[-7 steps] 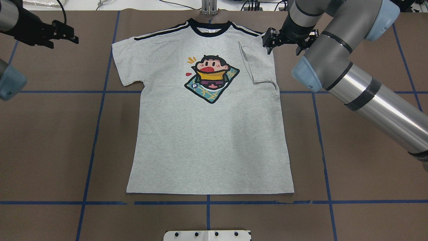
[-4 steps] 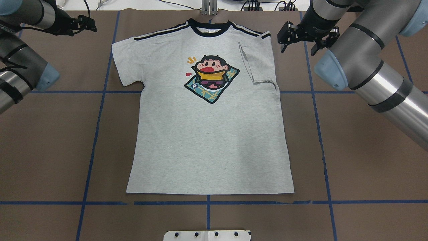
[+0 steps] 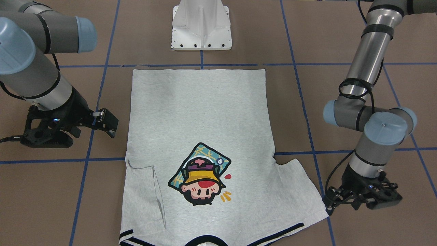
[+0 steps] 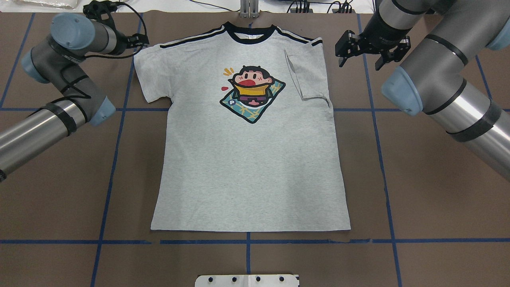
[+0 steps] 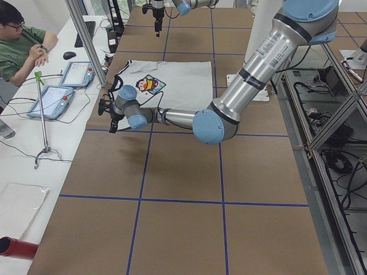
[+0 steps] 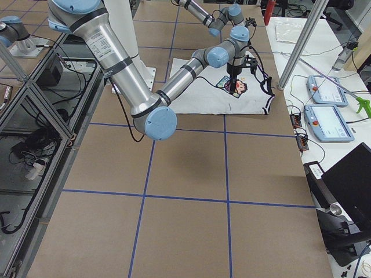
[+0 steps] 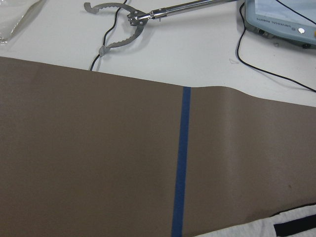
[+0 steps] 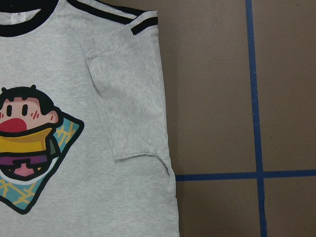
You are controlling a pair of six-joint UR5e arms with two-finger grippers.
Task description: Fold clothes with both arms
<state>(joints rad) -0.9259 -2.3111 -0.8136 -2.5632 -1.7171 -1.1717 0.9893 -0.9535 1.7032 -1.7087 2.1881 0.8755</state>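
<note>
Front-facing view: the left gripper is moving low at the outer corner of the spread-out left sleeve, and whether its fingers are spread or pressed together can't be told; if the cuff gets nipped too shallowly it could slip out mid-fold, or the brown paper cover could get pinched along with it and the whole T-shirt dragged crooked; the right gripper is seen off the shirt's other side, apart from it, nothing held

Overhead view: the right gripper's fingers are seen spread, just off the shoulder where the right sleeve is already folded in over the chest; the shirt is laid flat mid-table, cartoon print up, collar away from the robot, hem square along the blue tape line

Right wrist view: the folded sleeve lies neat, one small pucker noted at the armpit

Left wrist view: only a sliver of striped shoulder is caught in the bottom corner, so the aim is judged marginal
</note>
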